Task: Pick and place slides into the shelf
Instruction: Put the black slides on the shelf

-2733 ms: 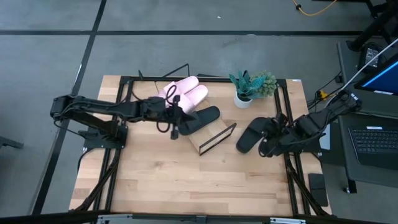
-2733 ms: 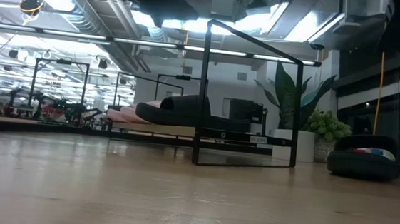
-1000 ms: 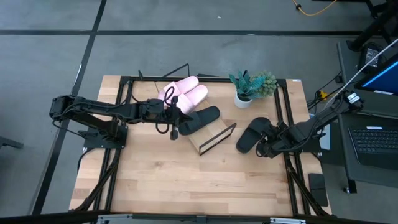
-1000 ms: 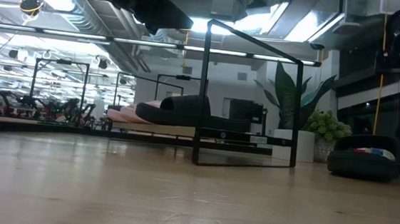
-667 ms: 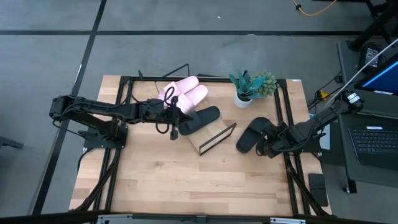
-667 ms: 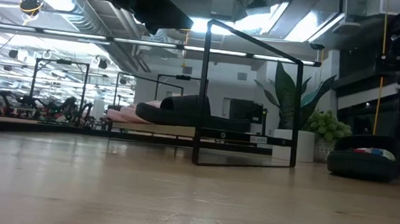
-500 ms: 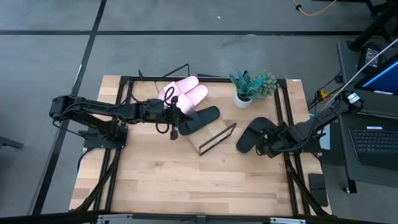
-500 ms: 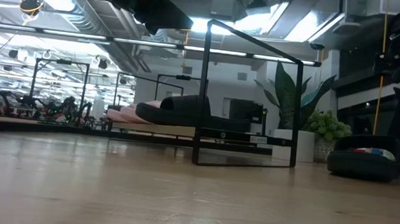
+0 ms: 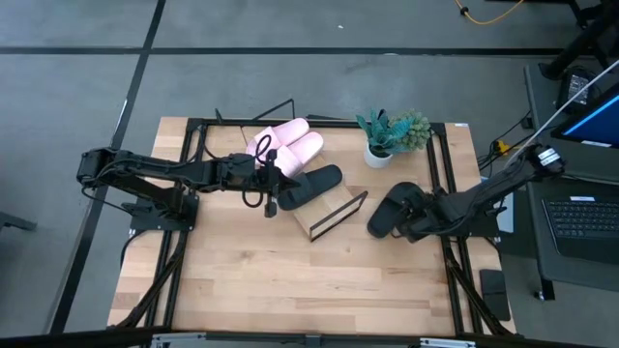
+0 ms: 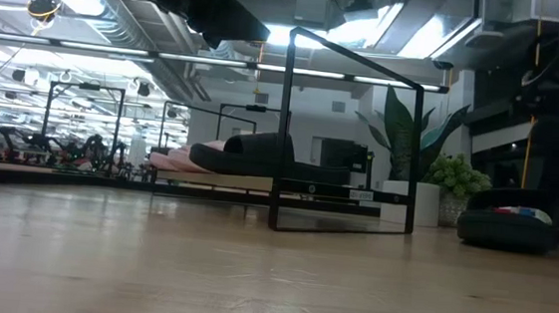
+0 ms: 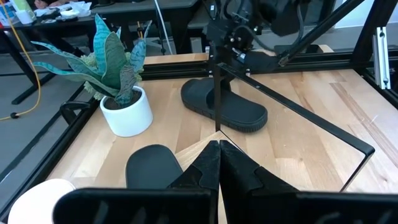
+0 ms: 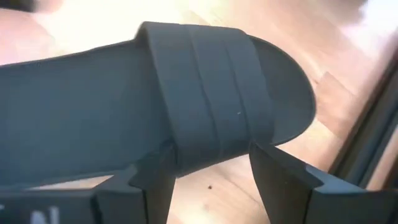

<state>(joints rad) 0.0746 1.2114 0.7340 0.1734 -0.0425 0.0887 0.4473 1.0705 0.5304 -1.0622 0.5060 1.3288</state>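
Observation:
The shelf (image 9: 327, 217) is a slanted wood board on a black wire frame at the table's middle. Two pink slides (image 9: 287, 143) and one black slide (image 9: 311, 183) lie on it. A second black slide (image 9: 387, 210) lies sole down on the table near the right edge. My right gripper (image 12: 211, 158) is open, slanting down over that slide (image 12: 205, 93), one finger on each side of its strap; I cannot tell whether they touch it. My left gripper (image 11: 219, 155) hangs shut above the shelf, holding nothing.
A white pot with a green plant (image 9: 385, 140) stands at the far side, just behind the loose black slide. Black frame rails (image 9: 445, 184) run along the table's edges, close to my right arm. Bare wood lies toward the table's near edge (image 9: 290, 280).
My right gripper has sunk well down toward the loose black slide and rolled, its fingers opening. The slides and the shelf have kept their places.

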